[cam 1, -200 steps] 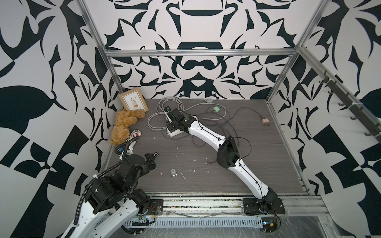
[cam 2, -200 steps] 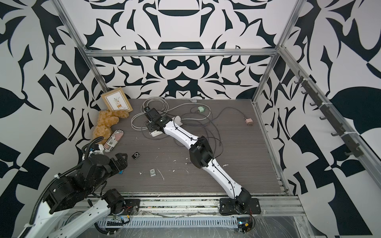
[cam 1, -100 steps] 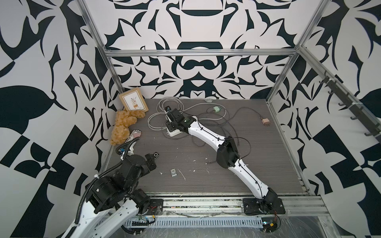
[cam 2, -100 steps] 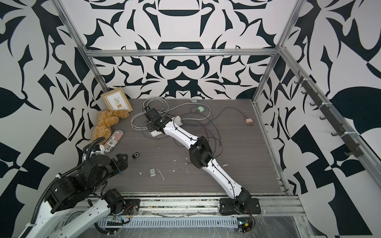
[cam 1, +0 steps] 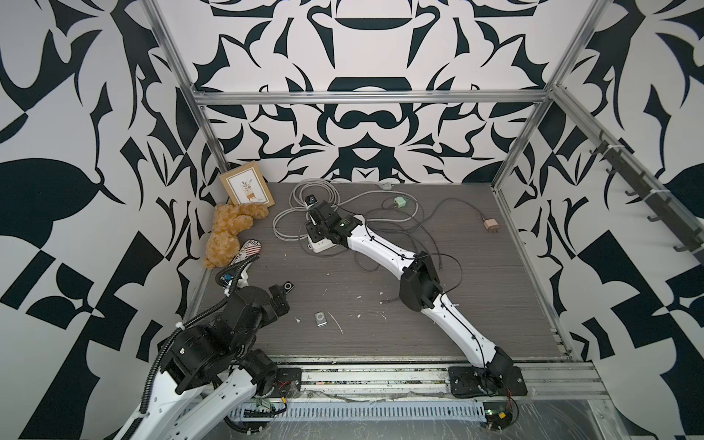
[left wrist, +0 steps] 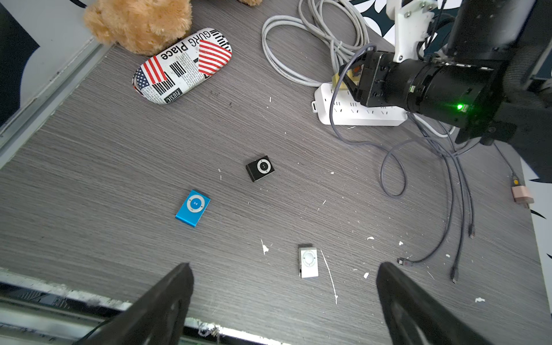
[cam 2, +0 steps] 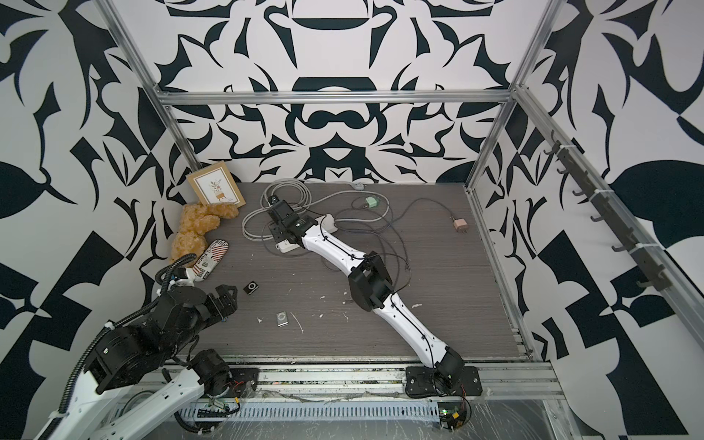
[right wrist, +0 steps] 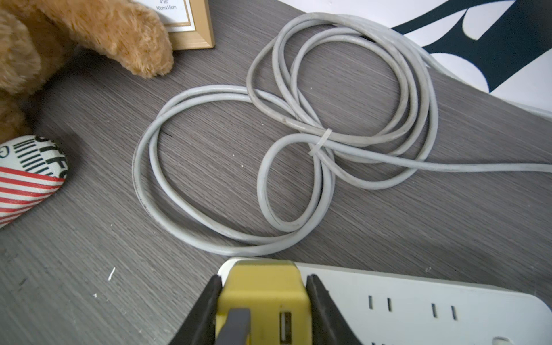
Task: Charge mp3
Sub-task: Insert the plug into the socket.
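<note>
**Print on the case and the frame**

The oval case is carrying newspaper-style print among its flag patches. "Place" is standing out in bold black letters, with what is looking like "GURG" beside it and a smaller word ending in "USIC" near one end. The paper inside the picture frame is showing "10cmx15cm", under a cut-off line resembling "4x6".

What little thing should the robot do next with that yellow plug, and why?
Probably press the yellow plug straight down into the white power strip. The right jaws are shut on it right at the strip's end, and I cannot tell whether it is fully seated. The silver mp3 player lies loose with no cable attached.
</note>
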You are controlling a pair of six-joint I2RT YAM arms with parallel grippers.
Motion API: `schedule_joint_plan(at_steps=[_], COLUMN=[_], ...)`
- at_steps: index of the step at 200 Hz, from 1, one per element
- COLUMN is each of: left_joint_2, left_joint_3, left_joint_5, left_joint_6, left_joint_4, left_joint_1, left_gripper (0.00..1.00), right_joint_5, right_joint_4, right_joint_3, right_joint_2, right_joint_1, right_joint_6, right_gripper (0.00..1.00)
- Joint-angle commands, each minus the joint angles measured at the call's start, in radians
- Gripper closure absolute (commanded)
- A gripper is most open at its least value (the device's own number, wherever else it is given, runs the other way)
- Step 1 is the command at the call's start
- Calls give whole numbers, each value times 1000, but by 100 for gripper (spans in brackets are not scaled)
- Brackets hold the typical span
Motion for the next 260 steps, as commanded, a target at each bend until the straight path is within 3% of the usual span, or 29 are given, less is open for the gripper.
schedule_joint_plan(at_steps=[1, 92, 195, 260], left_joint_2=[3, -7, 90, 75], left_joint_3=[-7, -20, -57, -67], left_joint_5=[-8, -2, 52, 45], left_joint_6=[6, 10, 29, 32], left_joint_4=[-29, -14, 115, 109], left_joint_1=[3, 3, 3, 3], left_gripper=[1, 1, 0, 1], right_joint_5=[-21, 10, -71, -35], right_joint_4=[-83, -134, -88, -81], right_joint_3=[-49, -94, -52, -61], right_joint_2=[-22, -67, -15, -1], right_joint_1=[5, 6, 7, 6], right_joint_6=[49, 63, 153, 91], right_gripper=[100, 100, 100, 100])
